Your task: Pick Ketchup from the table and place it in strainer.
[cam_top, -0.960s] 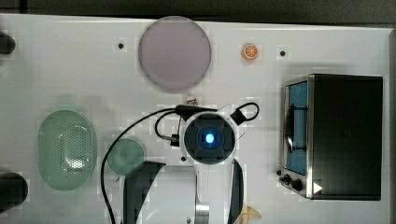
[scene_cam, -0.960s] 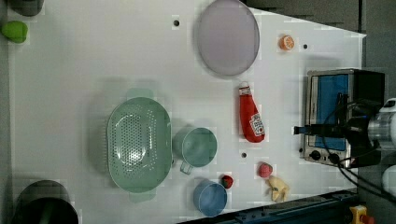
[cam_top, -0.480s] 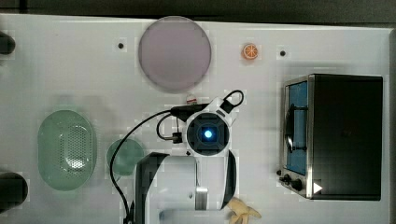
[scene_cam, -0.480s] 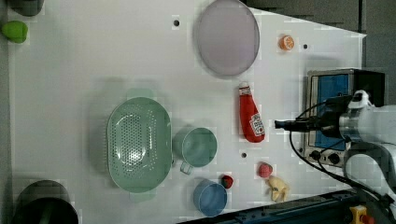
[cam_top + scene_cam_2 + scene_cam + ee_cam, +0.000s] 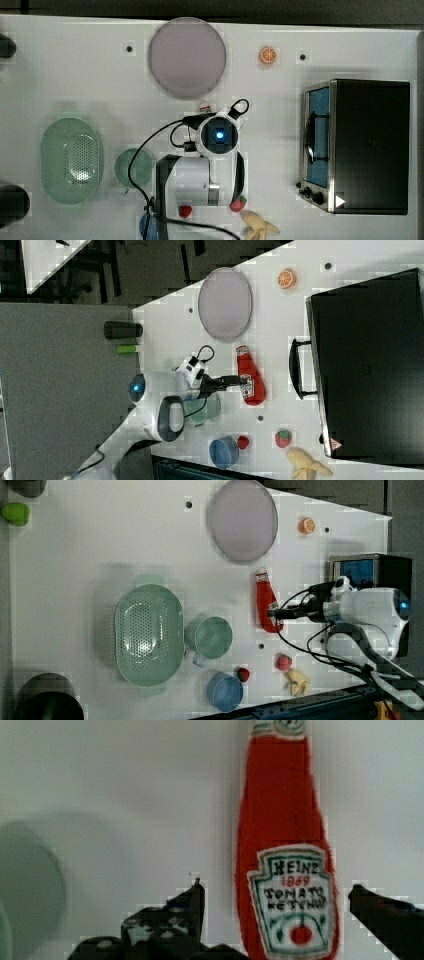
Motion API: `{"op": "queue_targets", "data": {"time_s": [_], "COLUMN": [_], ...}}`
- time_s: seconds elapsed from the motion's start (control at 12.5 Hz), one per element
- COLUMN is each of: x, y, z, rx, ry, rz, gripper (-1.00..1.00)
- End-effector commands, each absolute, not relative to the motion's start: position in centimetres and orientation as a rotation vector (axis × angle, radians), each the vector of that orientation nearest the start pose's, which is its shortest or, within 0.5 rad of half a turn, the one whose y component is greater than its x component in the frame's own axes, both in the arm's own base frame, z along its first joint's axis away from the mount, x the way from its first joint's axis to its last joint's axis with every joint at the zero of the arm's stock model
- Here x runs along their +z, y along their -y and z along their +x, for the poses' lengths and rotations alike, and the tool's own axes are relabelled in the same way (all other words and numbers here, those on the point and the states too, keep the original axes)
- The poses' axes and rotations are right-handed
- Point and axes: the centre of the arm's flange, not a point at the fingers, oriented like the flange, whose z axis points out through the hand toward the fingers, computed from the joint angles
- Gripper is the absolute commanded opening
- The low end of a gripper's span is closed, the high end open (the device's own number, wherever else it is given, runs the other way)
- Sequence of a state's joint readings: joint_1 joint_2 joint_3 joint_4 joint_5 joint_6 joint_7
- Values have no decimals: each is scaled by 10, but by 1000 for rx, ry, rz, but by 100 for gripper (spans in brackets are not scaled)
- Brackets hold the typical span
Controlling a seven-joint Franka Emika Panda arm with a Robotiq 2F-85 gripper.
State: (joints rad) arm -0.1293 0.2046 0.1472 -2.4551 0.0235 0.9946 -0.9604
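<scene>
Two dark fingers (image 5: pixel 192 912) of the gripper (image 5: pixel 275 920) stand wide apart in the wrist view, one on each side of the ketchup (image 5: pixel 287 865), and neither touches it. The bottle lies flat on the white table (image 5: pixel 90 545) with its label facing up and its white cap pointing away from the gripper. In the left view the gripper (image 5: pixel 276 613) hangs over the bottle's lower body, and the ketchup (image 5: pixel 265 600) lies with its cap toward the grey-lilac plate (image 5: pixel 243 520). The right view shows the same: the gripper (image 5: pixel 241 381) sits above the ketchup (image 5: pixel 250 377), which lies between the plate (image 5: pixel 225 305) and a small dark hole in the table.

Near the table's front edge in the left view are two strawberries (image 5: pixel 283 662), a banana (image 5: pixel 297 681) and a blue bowl (image 5: pixel 225 692). A round green cup (image 5: pixel 212 638) stands just beside the strainer (image 5: pixel 148 630), on the left view's right of it. The strainer sits empty, well apart from the bottle, with the cup between them.

Farther off, a toaster oven (image 5: pixel 357 145) stands at the top view's right. An orange slice (image 5: pixel 267 55) lies near the table's far edge, beyond the oven. A green object (image 5: pixel 15 513) and a dark cylinder (image 5: pixel 27 486) sit at the far corner on the left view's left.
</scene>
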Motion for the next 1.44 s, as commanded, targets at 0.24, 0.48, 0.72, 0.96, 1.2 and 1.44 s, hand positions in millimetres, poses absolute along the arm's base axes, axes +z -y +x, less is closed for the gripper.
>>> {"op": "queue_targets", "data": {"time_s": [0.24, 0.48, 0.72, 0.96, 1.2, 1.44], "x": [181, 165, 161, 183, 244, 326], "y": [-6, -6, -6, -5, -6, -16], "z": [479, 479, 479, 494, 508, 515], "rx": [52, 20, 22, -54, -123, -40], "ry": [339, 335, 334, 336, 345, 380], "rz": [-3081, -3078, -3077, -3086, -3104, -3117], "gripper": [100, 92, 21, 20, 20, 20]}}
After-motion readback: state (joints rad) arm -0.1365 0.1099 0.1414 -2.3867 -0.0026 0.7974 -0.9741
